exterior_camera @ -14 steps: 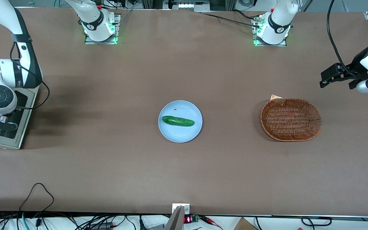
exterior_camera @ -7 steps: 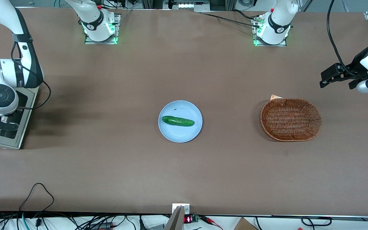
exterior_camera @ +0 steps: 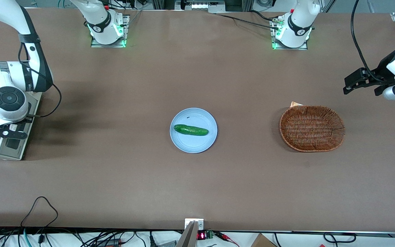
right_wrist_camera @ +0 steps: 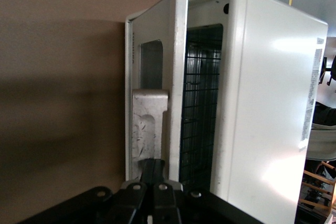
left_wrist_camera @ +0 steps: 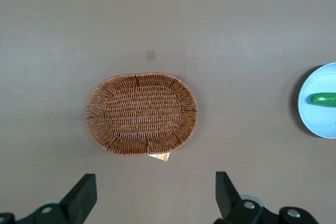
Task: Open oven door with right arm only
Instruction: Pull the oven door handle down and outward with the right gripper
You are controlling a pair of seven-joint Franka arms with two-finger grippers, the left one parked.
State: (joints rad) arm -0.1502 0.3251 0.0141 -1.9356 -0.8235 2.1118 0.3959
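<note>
The white toaster oven (right_wrist_camera: pixel 268 103) stands at the working arm's end of the table. Its oven door (right_wrist_camera: pixel 181 51) is ajar, and the gap shows the dark wire rack (right_wrist_camera: pixel 202 103) inside. The door's silver handle (right_wrist_camera: pixel 149 124) faces the table. My right gripper (right_wrist_camera: pixel 156 169) has its two black fingers pressed together, with the tips against the handle. In the front view the right arm's wrist covers most of the oven. The gripper (exterior_camera: pixel 3 133) sits over the white-framed door (exterior_camera: pixel 10 148).
A light blue plate (exterior_camera: pixel 202 145) with a cucumber (exterior_camera: pixel 190 130) lies mid-table. A wicker basket (exterior_camera: pixel 312 128) sits toward the parked arm's end and also shows in the left wrist view (left_wrist_camera: pixel 140 113). Cables trail along the table's near edge.
The right arm's wrist has shifted toward the table's middle and slightly away from the front camera. The gripper has stayed at the door. Less of the door's dark glass shows beneath it.
</note>
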